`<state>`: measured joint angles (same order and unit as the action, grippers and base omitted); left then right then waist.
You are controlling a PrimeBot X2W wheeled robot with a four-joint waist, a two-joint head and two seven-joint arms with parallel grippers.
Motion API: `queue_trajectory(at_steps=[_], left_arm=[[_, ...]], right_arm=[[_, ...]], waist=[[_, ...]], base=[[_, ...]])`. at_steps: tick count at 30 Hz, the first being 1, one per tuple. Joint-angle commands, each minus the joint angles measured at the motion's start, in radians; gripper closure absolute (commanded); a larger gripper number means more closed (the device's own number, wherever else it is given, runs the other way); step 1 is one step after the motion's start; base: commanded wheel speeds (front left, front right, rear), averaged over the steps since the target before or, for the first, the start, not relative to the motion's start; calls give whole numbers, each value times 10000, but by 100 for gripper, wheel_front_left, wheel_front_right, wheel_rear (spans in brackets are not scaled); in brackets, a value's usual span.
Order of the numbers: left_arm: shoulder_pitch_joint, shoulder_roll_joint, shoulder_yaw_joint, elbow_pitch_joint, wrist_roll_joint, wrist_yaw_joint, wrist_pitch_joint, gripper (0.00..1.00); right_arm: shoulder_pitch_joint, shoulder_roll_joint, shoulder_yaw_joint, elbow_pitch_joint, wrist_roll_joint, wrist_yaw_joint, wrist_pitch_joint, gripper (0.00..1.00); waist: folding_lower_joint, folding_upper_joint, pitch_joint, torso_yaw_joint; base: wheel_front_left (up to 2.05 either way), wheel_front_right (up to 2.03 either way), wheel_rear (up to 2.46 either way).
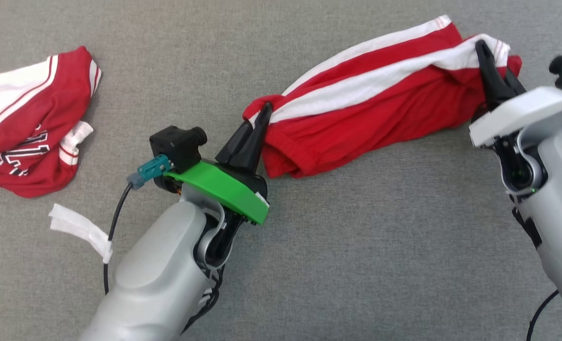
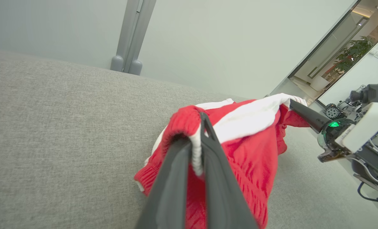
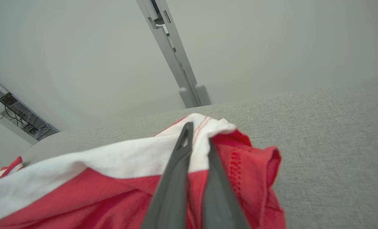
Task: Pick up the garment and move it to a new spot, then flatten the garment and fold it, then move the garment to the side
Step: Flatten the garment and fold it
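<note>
Two ends of the red mesh garment with white side stripes (image 1: 385,111) are pinched: my left gripper (image 1: 265,111) is clamped on its eight o'clock end, my right gripper (image 1: 482,47) on its two o'clock end. I judge this spread hold serves to stretch it flat for folding. Its middle lies on the grey woven surface (image 1: 356,265). A crumpled red-and-white lettered jersey (image 1: 25,137) sits at nine o'clock, with a pale wall (image 2: 208,38) beyond.

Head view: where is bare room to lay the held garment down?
Bare grey surface lies below the garment, between left hand and right hand, and up top between garment and jersey. Crowded at left: jersey and white strip.
</note>
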<state>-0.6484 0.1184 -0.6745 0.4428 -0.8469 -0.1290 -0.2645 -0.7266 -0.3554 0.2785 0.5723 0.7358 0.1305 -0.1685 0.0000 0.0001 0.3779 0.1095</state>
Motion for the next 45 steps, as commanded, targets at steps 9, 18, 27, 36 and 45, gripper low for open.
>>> queue_trajectory(at_steps=[9, 18, 27, 36, 45], left_arm=[[-987, -330, -207, 1052, 270, -26, 4, 58], [-358, -324, 171, 646, 1002, -27, 4, 0], [1565, 134, 2513, -964, 2916, 152, 4, 0], [2964, -258, 5170, -2525, 4868, 262, 7, 0], [3660, -634, 6175, -3193, 5981, 153, 6, 0]], right_arm=[[-1909, 257, 674, 2330, -112, 3, -250, 0], [-1687, -109, 1501, 2811, 113, 5, -782, 0], [-804, -835, 1813, 3027, 473, 5, -973, 0], [-1235, -862, 1784, 3927, 686, 5, -963, 0], [-1399, -597, 2049, 4967, 1068, 5, -553, 0]], waist=[[0, -1, 671, 330], [0, -1, 252, 306], [0, -1, -308, 418], [0, -1, -28, 792], [0, -1, 151, 1127]], base=[[0, 0, 0], [0, 0, 0], [0, 0, 0], [0, 0, 0], [0, 0, 0]])
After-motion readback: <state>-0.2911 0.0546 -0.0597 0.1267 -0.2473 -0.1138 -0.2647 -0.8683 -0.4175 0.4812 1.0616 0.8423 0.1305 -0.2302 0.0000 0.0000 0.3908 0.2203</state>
